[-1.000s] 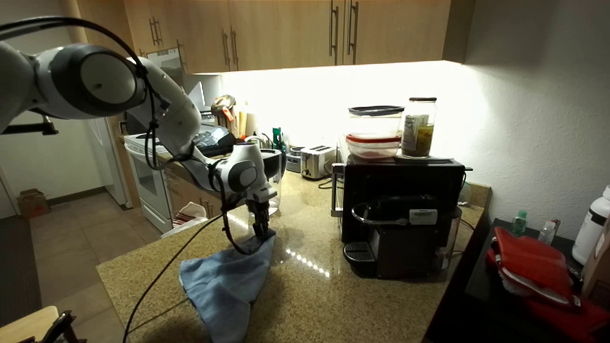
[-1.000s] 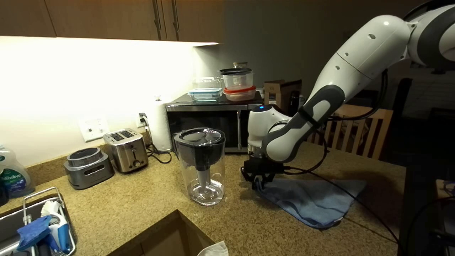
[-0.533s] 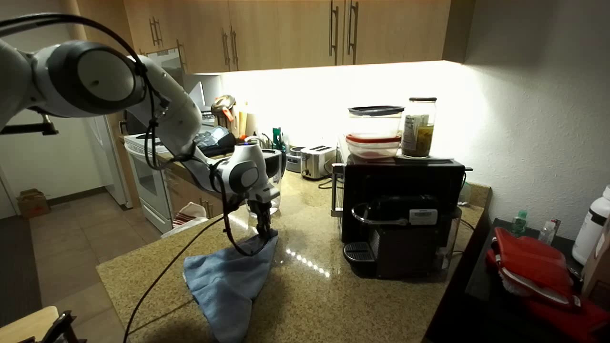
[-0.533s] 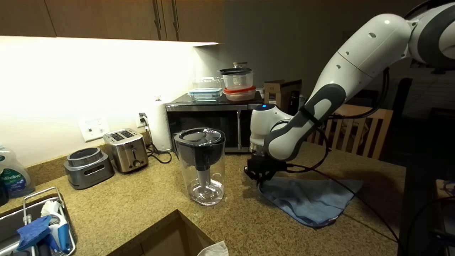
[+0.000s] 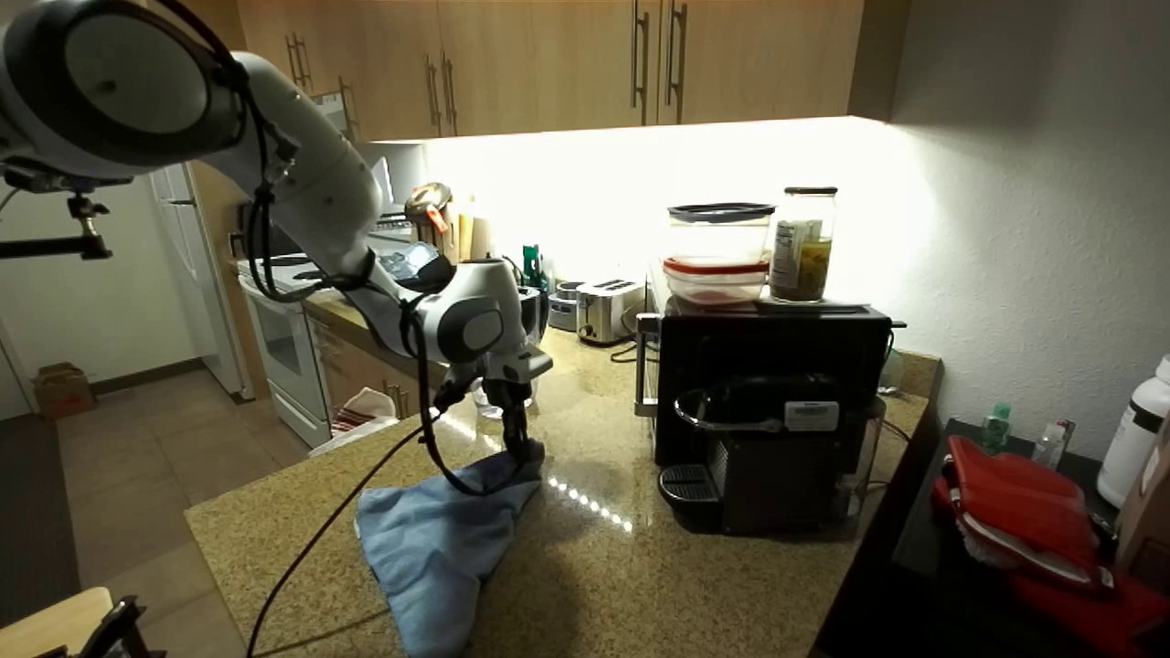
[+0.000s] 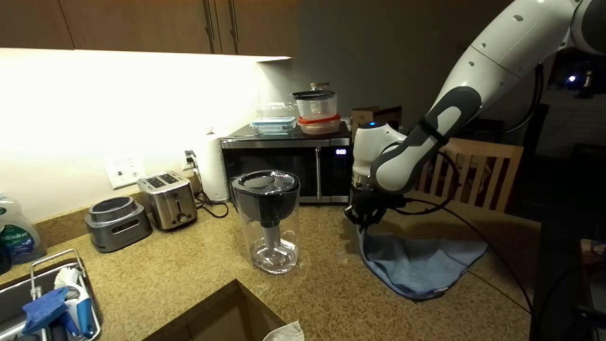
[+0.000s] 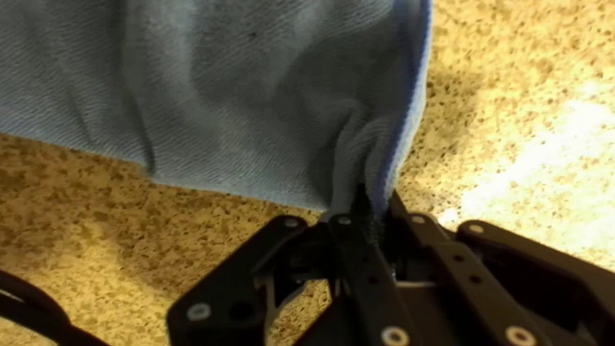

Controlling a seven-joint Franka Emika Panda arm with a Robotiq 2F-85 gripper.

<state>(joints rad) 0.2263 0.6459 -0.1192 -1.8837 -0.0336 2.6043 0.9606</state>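
Observation:
A blue cloth [image 5: 439, 548] lies crumpled on the speckled counter, and one end of it is pulled up. My gripper [image 7: 377, 206] is shut on that raised end, pointing down, in the wrist view. The cloth [image 7: 216, 96] runs up from the black fingers, with its darker blue hem and a fold pinched between them; the fingertips are partly hidden by the fabric. In an exterior view the gripper [image 6: 363, 222] hangs a little above the counter, and the cloth [image 6: 421, 265] slopes from it down to the surface, the rest lying flat to the right.
A see-through water pitcher [image 6: 270, 222] stands left of the gripper, with a microwave [image 6: 279, 170] behind. A toaster [image 6: 170, 201] is farther left. A black coffee machine [image 5: 777, 466] stands before the microwave's side. The arm's cable [image 5: 338, 521] trails over the counter edge.
My gripper has drawn together on the cloth's end and risen slightly, moving rightward in both exterior views. The held end has lifted with it, and the cloth has shifted a little.

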